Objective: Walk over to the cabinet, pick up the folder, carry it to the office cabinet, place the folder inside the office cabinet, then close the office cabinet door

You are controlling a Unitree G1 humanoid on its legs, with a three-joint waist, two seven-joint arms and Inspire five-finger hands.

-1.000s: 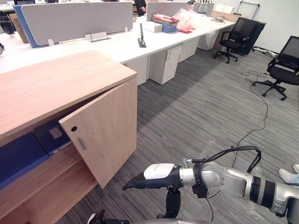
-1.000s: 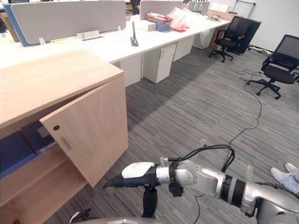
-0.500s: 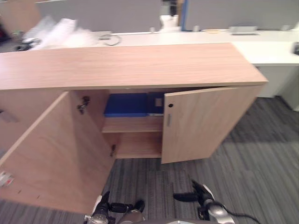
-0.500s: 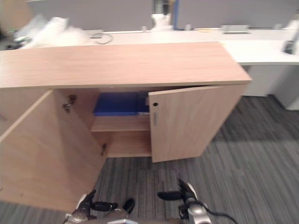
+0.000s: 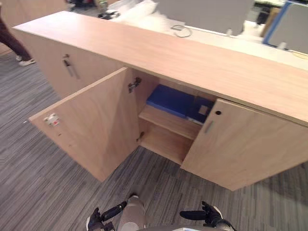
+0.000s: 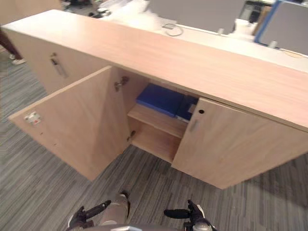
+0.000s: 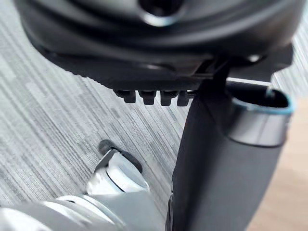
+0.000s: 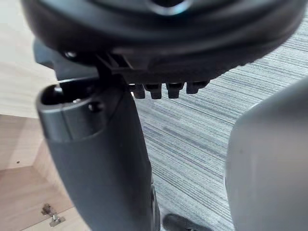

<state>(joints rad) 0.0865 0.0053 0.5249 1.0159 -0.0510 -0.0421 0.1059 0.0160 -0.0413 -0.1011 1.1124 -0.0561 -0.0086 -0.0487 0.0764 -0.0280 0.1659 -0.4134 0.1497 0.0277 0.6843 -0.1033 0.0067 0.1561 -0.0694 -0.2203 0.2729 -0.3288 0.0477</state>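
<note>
The robot's left hand point(image 5: 111, 211) and right hand point(image 5: 204, 215) sit low at the near edge of the head views. Both are over the grey striped carpet point(image 5: 38, 168), dark fingers stretched out and relaxed, holding nothing. In the left wrist view the left hand's fingers point(image 7: 154, 97) form a short straight row beside the thumb, with carpet past them. The right hand's fingers point(image 8: 168, 88) look the same in its own wrist view.

Ahead of both hands, and well apart from them, stands a long, low cabinet of light wood point(image 5: 159, 53). Its left door point(image 5: 91, 130) is swung wide open towards the robot, and its right door point(image 5: 245, 149) stands partly ajar. Between the doors, a flat bright blue folder point(image 5: 168, 100) lies on the upper wooden shelf point(image 5: 168, 122) inside the cabinet. It looks thin and rectangular. Just beside it on the right lies a darker navy folder with a pale square label point(image 5: 201, 109).

A person's leg and pale shoe point(image 5: 26, 61) show beyond the cabinet's far left end.
</note>
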